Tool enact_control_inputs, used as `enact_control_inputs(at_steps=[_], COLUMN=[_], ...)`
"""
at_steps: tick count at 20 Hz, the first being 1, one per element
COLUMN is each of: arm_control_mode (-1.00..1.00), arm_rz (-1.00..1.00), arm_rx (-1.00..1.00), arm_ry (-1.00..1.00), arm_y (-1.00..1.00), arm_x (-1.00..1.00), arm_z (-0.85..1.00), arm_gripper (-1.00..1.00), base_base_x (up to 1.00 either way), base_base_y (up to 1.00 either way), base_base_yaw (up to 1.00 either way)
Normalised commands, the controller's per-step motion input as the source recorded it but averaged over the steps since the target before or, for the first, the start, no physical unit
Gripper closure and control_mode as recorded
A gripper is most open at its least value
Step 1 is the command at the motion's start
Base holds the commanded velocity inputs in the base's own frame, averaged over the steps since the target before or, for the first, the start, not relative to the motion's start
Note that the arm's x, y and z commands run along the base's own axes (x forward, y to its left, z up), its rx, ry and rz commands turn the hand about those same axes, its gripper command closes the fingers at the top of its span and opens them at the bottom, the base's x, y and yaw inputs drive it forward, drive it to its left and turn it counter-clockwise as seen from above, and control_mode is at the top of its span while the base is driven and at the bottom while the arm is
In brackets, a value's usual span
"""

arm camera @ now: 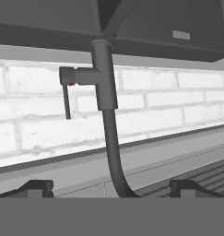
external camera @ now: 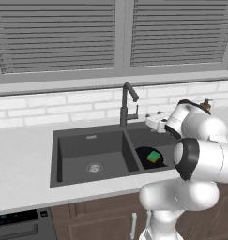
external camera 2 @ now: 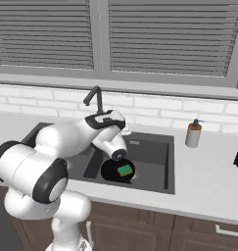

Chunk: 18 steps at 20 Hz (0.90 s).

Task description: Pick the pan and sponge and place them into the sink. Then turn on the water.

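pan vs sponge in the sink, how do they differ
The pan is round, flat and all black; the sponge is a small green block with a yellow underside. The pan is far wider, and the sponge lies on top of it. Both sit in the sink's right basin.

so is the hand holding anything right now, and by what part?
Nothing. The hand is open and empty, fingertips spread wide, facing the faucet. The pan and sponge already lie in the sink.

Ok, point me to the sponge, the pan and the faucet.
sponge (external camera: 154,156), left base view, green top.
pan (external camera 2: 109,172), right base view, bare black base.
faucet (arm camera: 103,78), hand view, thick column.
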Motion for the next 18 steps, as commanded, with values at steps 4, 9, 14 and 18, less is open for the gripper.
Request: enact_control_inputs(at_steps=[4,9,14,18], arm_control_mode=[-1.0,-1.0,-1.0,-1.0], arm_rz=[0.0,0.0,0.0,0.0], arm_rx=[-0.02,-0.03,-0.1,-0.15], arm_ry=[0.0,0.0,0.0,-0.01], arm_y=[0.0,0.0,0.0,0.0], arm_x=[0.43,0.46,0.38,0.33], arm_z=[0.0,-0.07,-0.2,-0.22], arm_gripper=[-1.0,-1.0,-1.0,-1.0], base_base_x=[0.0,0.0,0.0,0.0], base_base_y=[0.0,0.0,0.0,0.0], base_base_yaw=[0.0,0.0,0.0,0.0])
